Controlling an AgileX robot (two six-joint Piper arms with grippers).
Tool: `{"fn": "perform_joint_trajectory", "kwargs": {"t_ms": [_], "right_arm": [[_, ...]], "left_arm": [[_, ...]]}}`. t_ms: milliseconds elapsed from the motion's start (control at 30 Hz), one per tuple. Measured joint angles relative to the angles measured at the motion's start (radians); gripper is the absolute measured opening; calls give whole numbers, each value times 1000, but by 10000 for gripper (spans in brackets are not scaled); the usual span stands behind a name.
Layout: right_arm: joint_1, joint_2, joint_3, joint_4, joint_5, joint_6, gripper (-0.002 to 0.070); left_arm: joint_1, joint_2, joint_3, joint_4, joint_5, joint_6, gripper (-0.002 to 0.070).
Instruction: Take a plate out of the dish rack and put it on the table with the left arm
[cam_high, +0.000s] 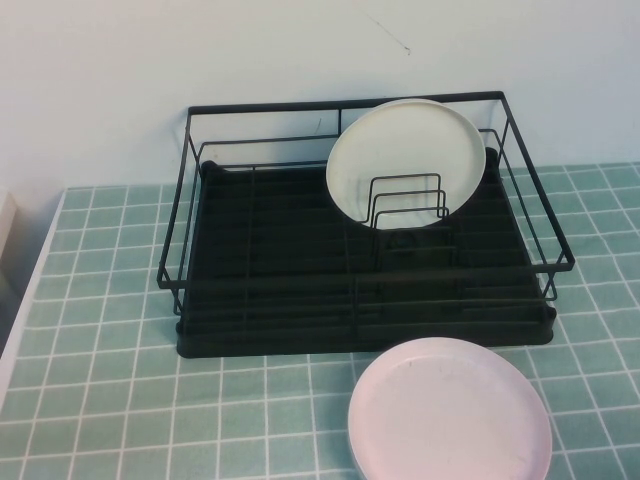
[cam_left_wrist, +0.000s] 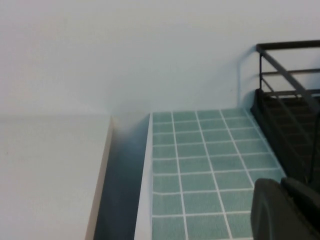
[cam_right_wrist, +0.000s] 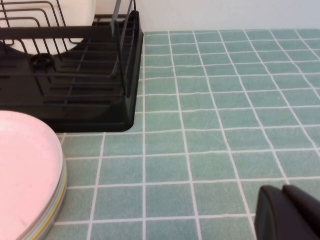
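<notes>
A round pale pink plate (cam_high: 450, 413) lies flat on a stack of plates on the teal tiled table (cam_high: 110, 400), just before the black wire dish rack (cam_high: 260, 290) holding an upright cream-white plate (cam_high: 405, 160). The left gripper (cam_left_wrist: 287, 210), closed and empty, hangs near the rack's left end. The right gripper (cam_right_wrist: 290, 212) hangs over tiles right of the rack.

The plate (cam_high: 450, 415) lies on a stack of plates just before the dish rack (cam_high: 270, 290), in which another plate (cam_high: 405, 160) stands upright.

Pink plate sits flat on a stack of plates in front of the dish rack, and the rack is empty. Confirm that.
Not empty. The dish rack holds a cream-white plate standing in its dividers, as the high view shows. The pink plate does lie flat on a stack of plates in front.
</notes>
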Motion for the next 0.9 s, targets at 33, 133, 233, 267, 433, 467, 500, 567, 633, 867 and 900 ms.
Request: {"fn": "perform_joint_trajectory", "kwargs": {"t_ms": [33,133,233,267,433,467,500,567,633,867,900], "right_arm": [[0,0,0,0,0,0,-1],[0,0,0,0,0,0,-1],[0,0,0,0,0,0,-1],[0,0,0,0,0,0,-1],[0,0,0,0,0,0,-1],[0,0,0,0,0,0,-1],[0,0,0,0,0,0,-1],[0,0,0,0,0,0,-1],[0,0,0,0,0,0,-1],[0,0,0,0,0,0,-1],[0,0,0,0,0,0,-1]], "left_arm": [[12,-43,29,-2,7,-2,-2],[44,-130,53,1,73,1,-2],[82,-207,53,24,212,41,-2],[92,-222,53,30,256,52,-2],[110,-233,51,40,394,59,-2],[111,-233,51,40,399,61,-2],[112,-233,51,42,401,63,-2],[112,-235,51,42,403,68,-2],[112,-235,51,42,403,68,-2],[112,-237,51,29,403,71,-2],[112,-237,51,27,403,71,-2]]}}
